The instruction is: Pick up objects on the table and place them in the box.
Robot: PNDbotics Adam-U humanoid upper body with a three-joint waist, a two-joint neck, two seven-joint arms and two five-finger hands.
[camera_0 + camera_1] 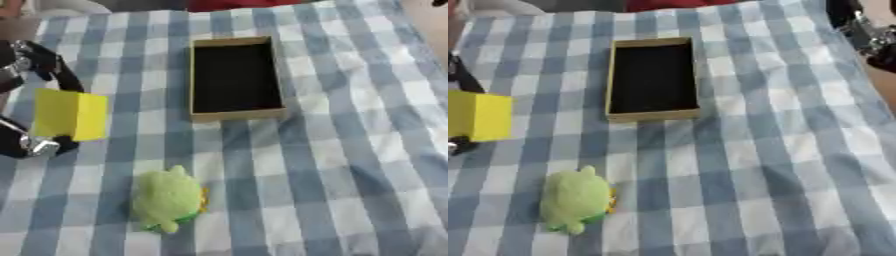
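At about nine o'clock in the left eye view, a yellow block [72, 114] is held by the left hand [35, 100], with dark fingers [52, 67] curled over its top edge and the thumb side closed beneath its lower corner, so the block is pinched between them. It is lifted well clear of the checked cloth [350, 165]. The hold is taken near the block's middle, and a slip or a twist could be judged likely if the block is swung quickly toward the box.

At about six o'clock a green plush toy [169, 199] lies on the cloth, apart from the hand and not yet picked up. It lies below the straight line from block to box, so no obstruction is expected from it.

At about twelve o'clock the open box [234, 79] stands empty, its dark floor showing. Its left wall faces the approaching block and could be struck or shoved if the block is carried low; a release at the rim could leave the block tipped outside.

At about two o'clock in the right eye view, the right hand [870, 37] is seen at the picture's edge, well apart from everything; the state of its fingers cannot be told.
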